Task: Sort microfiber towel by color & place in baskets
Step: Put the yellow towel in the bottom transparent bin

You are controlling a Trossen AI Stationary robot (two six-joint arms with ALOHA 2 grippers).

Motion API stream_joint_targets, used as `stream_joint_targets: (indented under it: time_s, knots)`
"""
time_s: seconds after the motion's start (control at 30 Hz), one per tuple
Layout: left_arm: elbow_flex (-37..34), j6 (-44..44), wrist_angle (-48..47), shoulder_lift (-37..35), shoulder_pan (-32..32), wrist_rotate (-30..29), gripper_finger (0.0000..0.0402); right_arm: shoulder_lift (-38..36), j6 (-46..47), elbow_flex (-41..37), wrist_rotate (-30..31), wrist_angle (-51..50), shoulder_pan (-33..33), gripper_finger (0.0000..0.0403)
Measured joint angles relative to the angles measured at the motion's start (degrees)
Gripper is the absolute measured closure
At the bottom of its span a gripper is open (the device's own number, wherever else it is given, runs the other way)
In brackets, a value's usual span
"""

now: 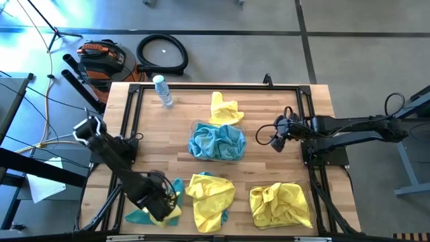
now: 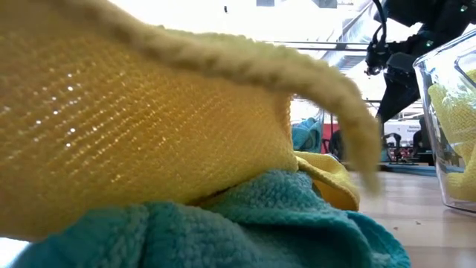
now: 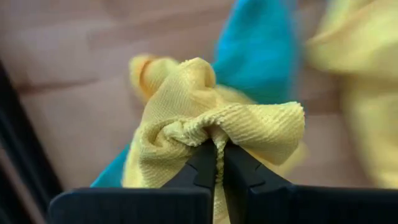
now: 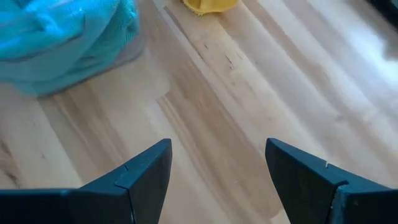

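Note:
My left gripper (image 1: pixel 163 205) is at the table's near left corner, shut on a yellow cloth (image 3: pixel 205 118) that sits over a teal cloth (image 1: pixel 139 216). Another yellow cloth (image 1: pixel 210 195) lies on a teal one at the near middle. This pile fills the low view as yellow cloth (image 2: pixel 149 112) above teal (image 2: pixel 223 231). The centre basket (image 1: pixel 216 141) holds teal cloths. The near right basket (image 1: pixel 281 204) holds yellow ones. A loose yellow cloth (image 1: pixel 225 109) lies beyond the centre basket. My right gripper (image 1: pixel 277 138) hovers open, right of the centre basket. My left gripper pinches a bunched fold of the yellow cloth (image 3: pixel 214 132) between its two fingertips (image 3: pixel 202 163). Several gathered layers puff out around the tips. The fingers come from above. I cannot tell whether the cloth is lifted clear of the teal cloth below it.
A clear plastic bottle (image 1: pixel 163 91) lies at the far left of the table. Bare wood (image 4: pixel 249 93) shows under my right gripper, between the two baskets. A black frame runs around the table's edges (image 1: pixel 131 114). Cables and gear lie on the floor beyond.

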Motion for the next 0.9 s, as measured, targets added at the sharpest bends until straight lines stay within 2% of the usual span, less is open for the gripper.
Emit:
stream_joint_targets:
  time_s: [0.13, 0.27, 0.4, 0.53, 0.6, 0.7, 0.8, 0.9]
  knots:
    - [6.04, 2.69, -5.94, -4.42, 0.35, -12.85, 0.0400, 0.00, -0.99, 0.24, -1.42, 0.09, 0.00, 0.0148]
    - [10.41, 9.49, -8.03, -8.08, 1.65, -26.51, 0.0401, -0.18, -0.48, 0.24, -7.00, 4.53, 0.00, 0.0148]
    - [12.84, 19.34, -7.07, -10.64, 5.68, -33.28, 0.0401, -0.52, -3.87, 0.26, -16.06, 15.90, 0.04, 0.0148]
    - [14.61, 29.50, -5.08, -10.90, 12.02, -33.35, 0.0401, -0.86, -6.19, 0.28, -22.31, 31.31, 0.06, 0.0148]
    - [14.69, 36.36, -0.88, -10.88, 15.49, -32.74, 0.0401, -0.94, -6.60, 0.28, -23.21, 40.13, 0.04, 0.0148]
    - [14.69, 47.69, 7.74, -10.74, 20.81, -28.82, 0.0401, -0.69, -10.25, 0.35, -24.81, 52.18, 0.06, 0.0148]
    - [14.73, 56.97, 15.73, -10.22, 25.63, -24.96, 0.0401, -0.26, -14.18, 0.35, -25.71, 60.68, 0.62, 0.0148]
    - [14.80, 62.66, 21.18, -9.36, 29.91, -21.69, 0.0401, 0.42, -18.09, 1.04, -25.01, 63.93, 1.86, 0.0148]
